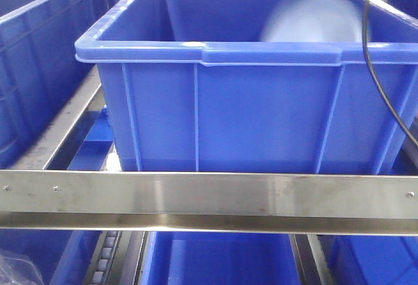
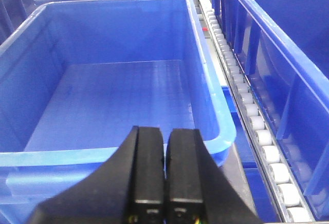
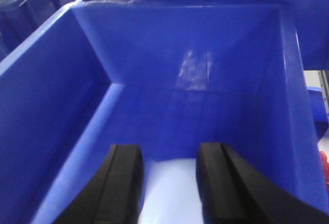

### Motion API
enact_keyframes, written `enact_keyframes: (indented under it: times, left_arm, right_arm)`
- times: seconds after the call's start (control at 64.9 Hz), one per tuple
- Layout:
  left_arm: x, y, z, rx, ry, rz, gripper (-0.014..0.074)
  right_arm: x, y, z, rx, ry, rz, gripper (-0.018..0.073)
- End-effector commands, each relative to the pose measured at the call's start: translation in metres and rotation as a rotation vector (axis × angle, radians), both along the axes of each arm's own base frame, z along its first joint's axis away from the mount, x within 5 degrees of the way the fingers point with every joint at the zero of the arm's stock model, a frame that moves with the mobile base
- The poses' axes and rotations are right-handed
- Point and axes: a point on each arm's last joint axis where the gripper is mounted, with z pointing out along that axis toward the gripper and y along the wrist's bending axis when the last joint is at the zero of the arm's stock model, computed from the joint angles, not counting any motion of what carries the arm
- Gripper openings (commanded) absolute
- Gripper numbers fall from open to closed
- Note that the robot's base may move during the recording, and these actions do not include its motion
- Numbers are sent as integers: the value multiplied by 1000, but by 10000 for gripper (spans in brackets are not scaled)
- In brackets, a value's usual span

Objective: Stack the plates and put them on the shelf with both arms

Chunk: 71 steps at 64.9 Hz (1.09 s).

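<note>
- Brushed stainless-steel shelf rail point(image 1: 209, 197), riveted, spans the lower front view; a blue plastic crate point(image 1: 248, 115) stands on the level behind it.
- Pale blue-white glossy plate point(image 1: 313, 17) shows blurred inside this crate, upper right of the frame.
- Right gripper point(image 3: 169, 183), bottom centre of its wrist view: black jaws spread apart over a pale surface, probably the plate point(image 3: 169, 198).
- Left gripper point(image 2: 165, 178), bottom centre: black jaws pressed together, holding nothing, before an empty blue crate point(image 2: 118, 106); roller track point(image 2: 247, 106) at right.
</note>
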Motion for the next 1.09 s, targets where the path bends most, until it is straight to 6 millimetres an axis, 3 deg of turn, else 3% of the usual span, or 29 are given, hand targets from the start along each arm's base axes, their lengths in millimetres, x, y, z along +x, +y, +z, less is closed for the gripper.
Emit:
enact_keyframes:
  times: [0.0,0.262,0.416,0.493,0.663,0.909,1.079]
  left_arm:
    - [1,0,17,-14,-105,5,82]
    - [1,0,17,-14,-105,5,82]
    - [1,0,17,-14,-105,5,82]
    - [1,0,17,-14,-105,5,82]
    - [1,0,17,-14,-105,5,82]
    - [1,0,17,-14,-105,5,82]
    - [1,0,17,-14,-105,5,82]
  right_arm:
    - [-4,-3,35,35,-167,-15,401]
    - [-28,-7,57,-36,-185,14,365]
    - [-54,-15,60,-140,-136,32,166]
    - [-68,-22,55,-166,-96,26,36]
    - [-107,-39,35,-164,-116,-12,56]
    - [-170,-52,8,-95,-342,-48,56]
    - [-201,-58,-17,-2,-345,-50,56]
